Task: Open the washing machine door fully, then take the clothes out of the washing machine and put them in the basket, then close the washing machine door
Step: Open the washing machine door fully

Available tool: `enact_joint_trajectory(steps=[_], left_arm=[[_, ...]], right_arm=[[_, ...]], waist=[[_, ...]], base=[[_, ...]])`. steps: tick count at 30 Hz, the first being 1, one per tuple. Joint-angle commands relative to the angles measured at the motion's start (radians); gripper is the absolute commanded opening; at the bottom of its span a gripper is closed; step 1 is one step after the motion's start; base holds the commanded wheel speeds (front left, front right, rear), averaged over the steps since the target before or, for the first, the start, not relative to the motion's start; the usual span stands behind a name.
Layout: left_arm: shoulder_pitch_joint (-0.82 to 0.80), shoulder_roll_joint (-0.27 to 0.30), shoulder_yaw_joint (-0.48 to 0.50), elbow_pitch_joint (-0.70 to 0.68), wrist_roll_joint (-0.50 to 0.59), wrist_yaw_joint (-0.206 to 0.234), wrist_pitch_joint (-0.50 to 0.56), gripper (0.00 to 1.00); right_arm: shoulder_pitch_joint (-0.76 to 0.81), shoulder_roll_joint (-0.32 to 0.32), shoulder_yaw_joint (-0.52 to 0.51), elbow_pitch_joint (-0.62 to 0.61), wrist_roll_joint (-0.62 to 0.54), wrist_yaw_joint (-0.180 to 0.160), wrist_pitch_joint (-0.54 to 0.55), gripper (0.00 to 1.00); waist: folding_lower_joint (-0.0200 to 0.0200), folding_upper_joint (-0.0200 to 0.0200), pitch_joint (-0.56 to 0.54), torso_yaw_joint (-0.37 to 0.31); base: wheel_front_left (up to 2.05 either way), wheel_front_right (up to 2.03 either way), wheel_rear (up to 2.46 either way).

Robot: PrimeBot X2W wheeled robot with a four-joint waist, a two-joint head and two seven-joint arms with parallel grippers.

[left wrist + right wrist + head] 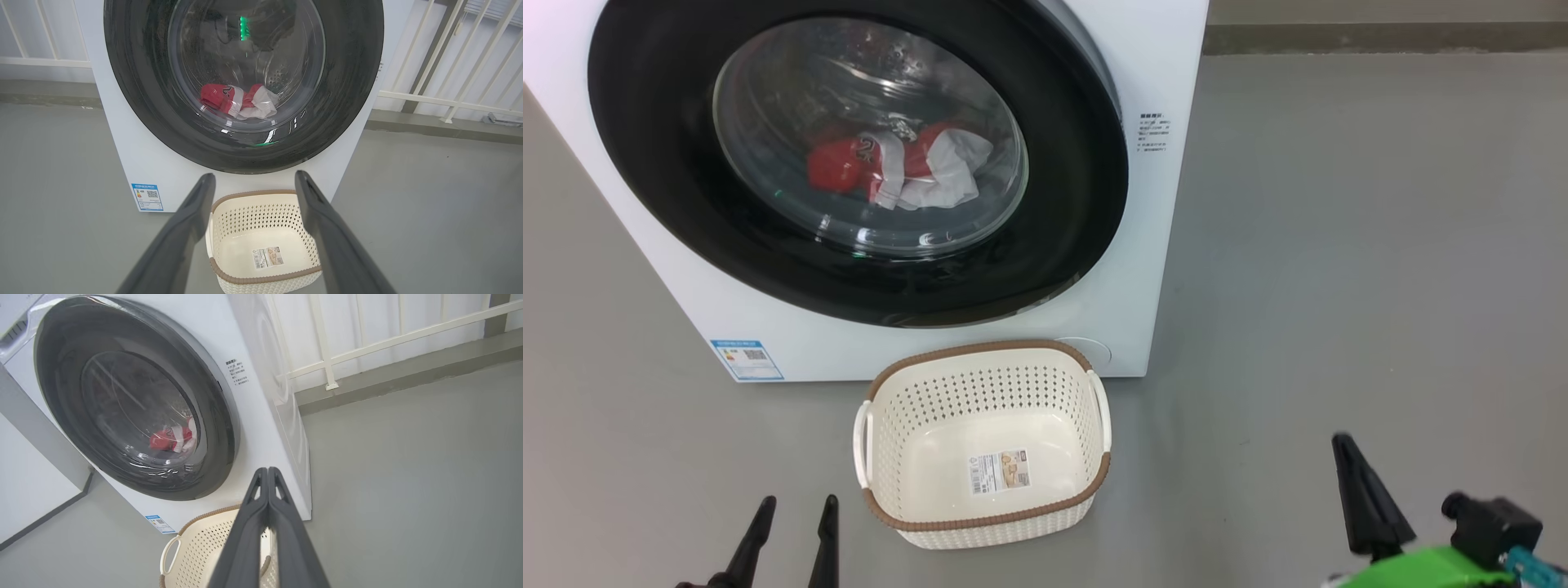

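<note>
On the grey floor (1339, 245) stands one washing machine (849, 347), with one washing machine door (670, 163) shut flat against its front. Behind the door's glass, inside the steel drum, lies one bundle of the clothes (890, 167), red and white. How many garments make it up I cannot tell. One blue label (746, 359) sits at the machine's lower corner.

One basket (980, 353) stands on the floor just before the machine, below the door. Its bare bottom shows a single barcode sticker (999, 471).

There are two grippers. The left gripper (800, 500) has its fingers spread apart and grips nothing. The basket lies just to its right, and in the left wrist view the left gripper (254, 176) frames the basket between its fingers, with the door and the clothes straight ahead beyond it. The right gripper (1343, 449) has its fingers pressed together on nothing and hangs well to the right of the basket. In its wrist view the right gripper (267, 470) points at the machine's near front corner, apart from the door.
</note>
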Motion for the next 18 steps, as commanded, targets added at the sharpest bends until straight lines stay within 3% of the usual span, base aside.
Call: enact_joint_trajectory(steps=[1, 18], left_arm=[[-0.03, 0.007, 0.028, -0.027, -0.009, -0.003, -0.012, 1.0], [-0.112, 0.012, -0.009, -0.054, -0.033, -0.003, -0.012, 1.0]], right_arm=[[-0.066, -0.001, 0.031, -0.033, 0.036, 0.01, -0.012, 0.0], [-0.432, 0.019, 0.038, 0.002, 0.171, 0.01, -0.012, 0.0]], waist=[[0.0, 0.0, 0.006, 0.001], [0.0, 0.0, 0.118, 0.062]], base=[[0.0, 0.0, 0.0], [0.0, 0.0, 0.0]])
